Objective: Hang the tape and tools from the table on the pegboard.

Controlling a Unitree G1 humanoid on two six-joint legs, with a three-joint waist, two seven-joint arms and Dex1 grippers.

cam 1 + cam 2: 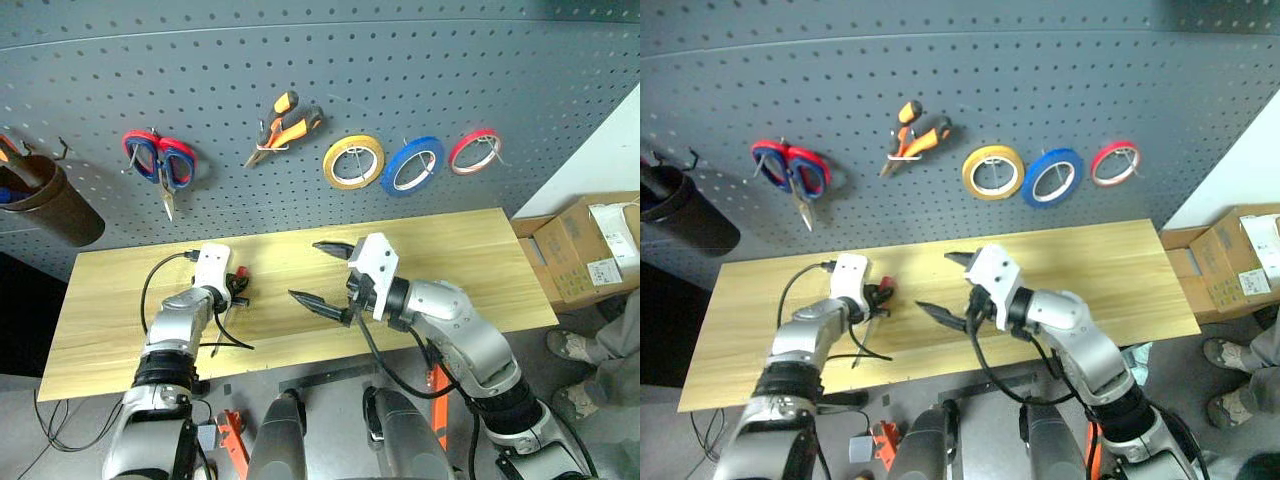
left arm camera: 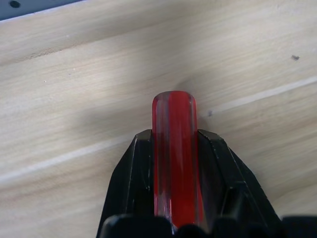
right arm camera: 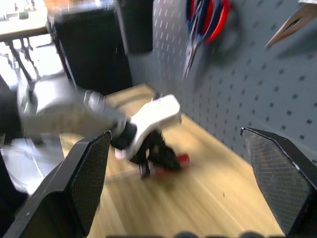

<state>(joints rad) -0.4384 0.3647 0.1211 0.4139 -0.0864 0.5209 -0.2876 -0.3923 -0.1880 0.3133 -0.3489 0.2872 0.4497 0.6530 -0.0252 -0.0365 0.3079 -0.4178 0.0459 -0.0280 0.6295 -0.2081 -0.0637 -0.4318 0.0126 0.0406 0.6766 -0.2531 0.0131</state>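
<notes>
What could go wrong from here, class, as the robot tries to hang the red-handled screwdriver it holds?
1. The left hand grips the screwdriver by its smooth handle; it might slip or twist.
2. The open right hand hovers close by and could collide.
3. The pegboard hooks are small, so hanging may miss.

- left gripper [image 1: 878, 298] clamped on the red-handled screwdriver [image 1: 883, 289] over the table [image 1: 1120, 270]
- right gripper [image 1: 945, 288] hangs mid-table, jaws wide apart, nothing in them
- pegboard [image 1: 1040, 70] holds scissors [image 1: 792, 172], pliers [image 1: 915, 132], yellow roll [image 1: 993, 171], blue tape [image 1: 1053, 176], red roll [image 1: 1114, 162]

Bare table [image 1: 470, 260] lies open right of the right tool [image 1: 322, 273].
</notes>
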